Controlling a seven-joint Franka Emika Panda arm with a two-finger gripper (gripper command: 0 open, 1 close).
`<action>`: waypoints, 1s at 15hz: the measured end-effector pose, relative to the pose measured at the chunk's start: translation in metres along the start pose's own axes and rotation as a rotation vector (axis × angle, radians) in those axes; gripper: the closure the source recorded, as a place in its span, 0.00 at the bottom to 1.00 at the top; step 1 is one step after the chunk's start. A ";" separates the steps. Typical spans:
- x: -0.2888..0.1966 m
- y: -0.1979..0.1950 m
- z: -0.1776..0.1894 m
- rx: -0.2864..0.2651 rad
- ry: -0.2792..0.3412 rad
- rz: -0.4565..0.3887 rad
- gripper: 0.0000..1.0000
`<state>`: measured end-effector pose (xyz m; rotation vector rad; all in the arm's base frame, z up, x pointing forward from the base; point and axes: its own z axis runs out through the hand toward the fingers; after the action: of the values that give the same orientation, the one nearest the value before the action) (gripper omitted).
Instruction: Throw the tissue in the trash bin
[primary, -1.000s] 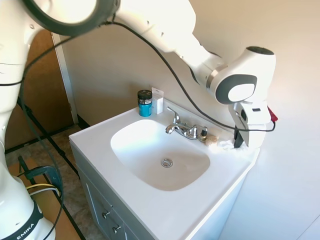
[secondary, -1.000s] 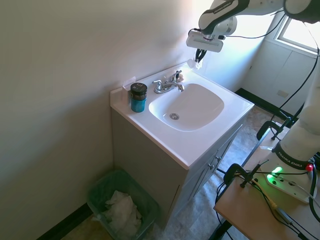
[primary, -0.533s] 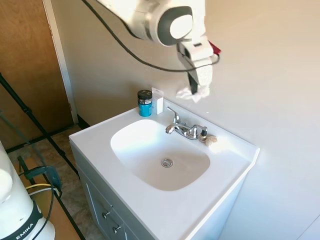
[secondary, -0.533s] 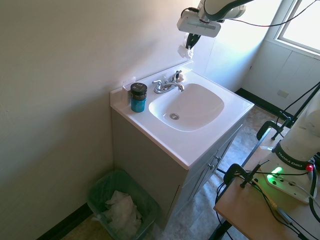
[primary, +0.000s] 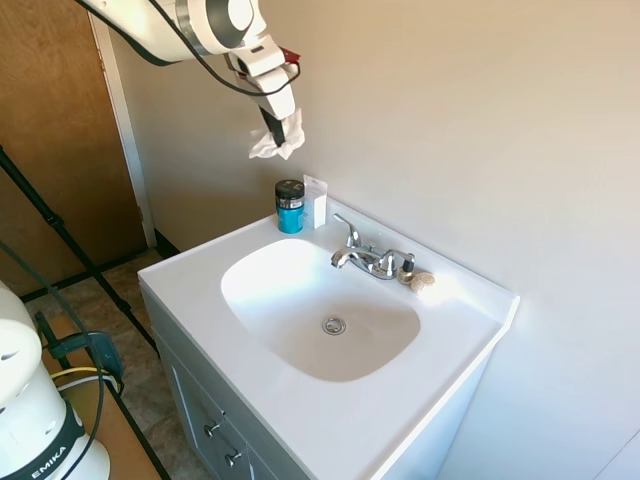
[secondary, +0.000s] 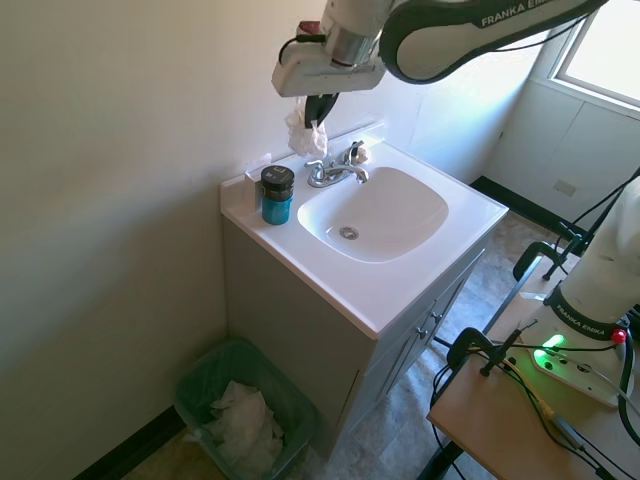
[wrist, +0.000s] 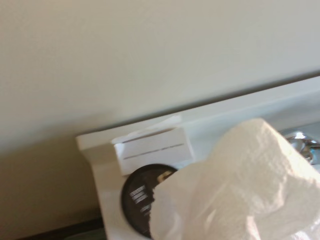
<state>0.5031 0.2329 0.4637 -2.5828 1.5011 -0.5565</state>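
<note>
The tissue (primary: 278, 139) hangs crumpled from my gripper (primary: 271, 128), high above the back corner of the vanity, over the blue jar (primary: 290, 207) and beside the wall. I judge it nearly weightless, soft and easily torn, so a pinch on its bunched upper folds suits it; loose tails may flutter. My jaws are clamped on that wad. The trash bin (secondary: 205, 375) sits on the floor beside the cabinet, well apart.

white vanity top (primary: 200, 290), blue jar (primary: 290, 207), faucet (primary: 368, 258)

Tissue (primary: 276, 141) in end effector (primary: 274, 135) above jar (primary: 290, 206), bin (secondary: 245, 415) beside vanity (secondary: 330, 330)
</note>
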 end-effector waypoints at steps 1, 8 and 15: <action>-0.021 -0.009 0.005 -0.009 0.011 -0.025 1.00; -0.125 -0.070 0.082 -0.117 0.036 -0.180 1.00; -0.176 -0.067 0.132 -0.224 -0.042 -0.271 1.00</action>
<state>0.5271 0.4052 0.3135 -2.9753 1.2750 -0.3721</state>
